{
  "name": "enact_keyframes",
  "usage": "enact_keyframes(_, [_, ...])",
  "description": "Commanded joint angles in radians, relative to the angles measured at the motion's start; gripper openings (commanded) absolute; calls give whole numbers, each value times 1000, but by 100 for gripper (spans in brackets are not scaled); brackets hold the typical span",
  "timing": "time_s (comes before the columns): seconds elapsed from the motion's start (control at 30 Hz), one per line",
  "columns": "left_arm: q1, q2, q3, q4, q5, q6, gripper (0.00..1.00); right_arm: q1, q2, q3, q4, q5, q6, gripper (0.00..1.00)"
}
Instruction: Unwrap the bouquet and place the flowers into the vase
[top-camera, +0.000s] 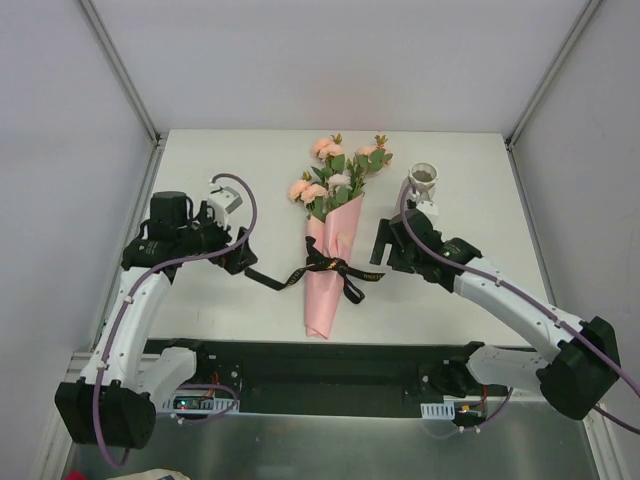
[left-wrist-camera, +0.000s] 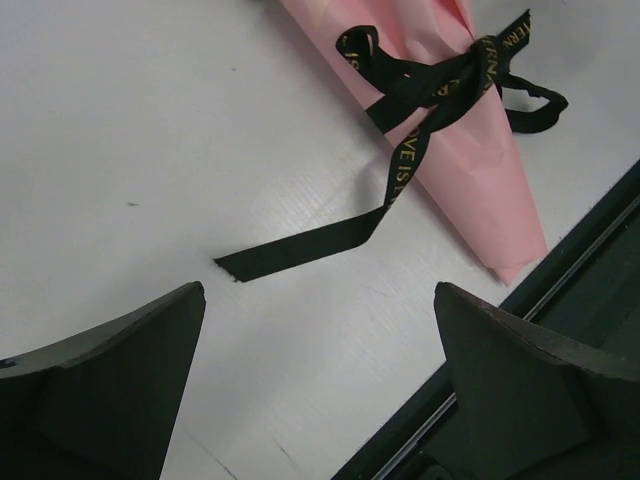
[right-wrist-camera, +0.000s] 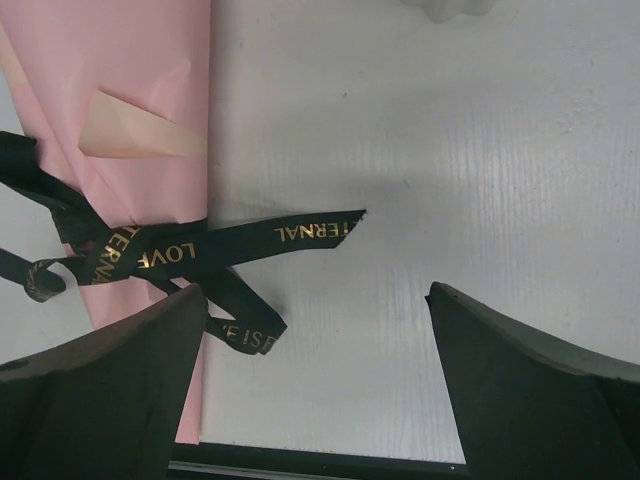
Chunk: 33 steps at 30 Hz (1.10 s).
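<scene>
Bouquet (top-camera: 330, 240) was seen from above lying tied between the arms, with the vase (top-camera: 424, 178) upright just beyond the right gripper (top-camera: 383, 250), where it could be knocked. At the left wrist, the left gripper (left-wrist-camera: 318, 292) was spread wide near a ribbon (left-wrist-camera: 300, 245) tail; a missed pinch could drag the bouquet. At the right wrist, fingers (right-wrist-camera: 520, 380) stood apart too; a wrong pull might tighten the ribbon.

Tied bouquet (left-wrist-camera: 470, 150), L claw (left-wrist-camera: 318, 350) wide.
</scene>
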Motion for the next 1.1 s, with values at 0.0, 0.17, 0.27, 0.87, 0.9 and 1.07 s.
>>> enact_keyframes(0.0, [-102, 59, 37, 6, 13, 42, 99, 6, 59, 28, 54, -7, 68, 96])
enact_keyframes(0.17, [-233, 180, 48, 47, -30, 85, 99, 9, 76, -44, 94, 9, 153, 99])
enact_keyframes(0.27, [-303, 267, 62, 76, -58, 118, 99, 10, 25, -110, 148, 25, 225, 99])
enact_keyframes(0.87, [-441, 619, 117, 183, -44, 220, 97, -8, 246, -106, 322, -78, 390, 85])
enact_keyframes(0.9, [-454, 625, 117, 187, -44, 220, 93, -11, 254, -109, 333, -85, 381, 84])
enact_keyframes(1.07, [-466, 645, 102, 200, -52, 219, 50, -6, 278, -101, 346, -44, 185, 81])
